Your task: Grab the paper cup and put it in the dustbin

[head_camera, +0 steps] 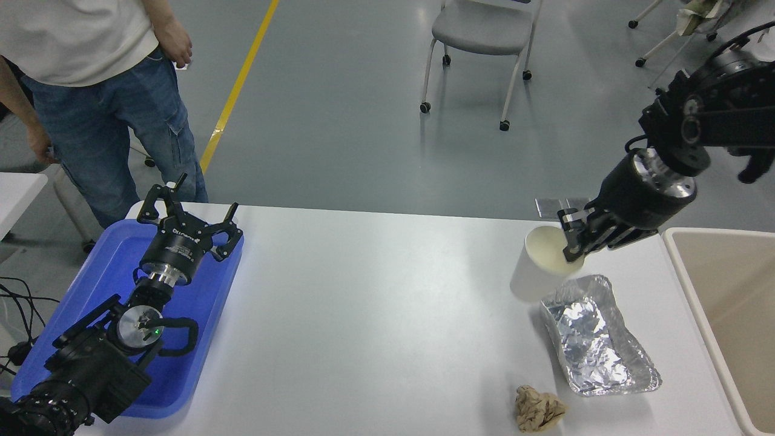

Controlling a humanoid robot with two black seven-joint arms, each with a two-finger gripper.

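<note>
One paper cup point(540, 265) is seen pinched at its rim by the right tool point(575, 240), one finger inside the cream-coloured mouth and the other against the outer wall. The cup is held tilted above the white counter point(375, 303), over its far right part, near one crinkled silver foil tray point(596, 346). One dustbin point(723, 315) is seen at the right edge, its pale rim running beside the counter's right side; the cup is near it but still to its left, not above its opening. One crumpled brown paper ball point(538, 409) lies on the counter close to the near edge, just left of the foil tray's near corner. One blue tray point(109, 315) is found at the counter's left end, and the left tool point(189, 215) is parked above it with its fingers spread and nothing between them. One person point(91, 79) is stood beyond the far left corner. One grey chair point(481, 36) is visible on the floor behind.
</note>
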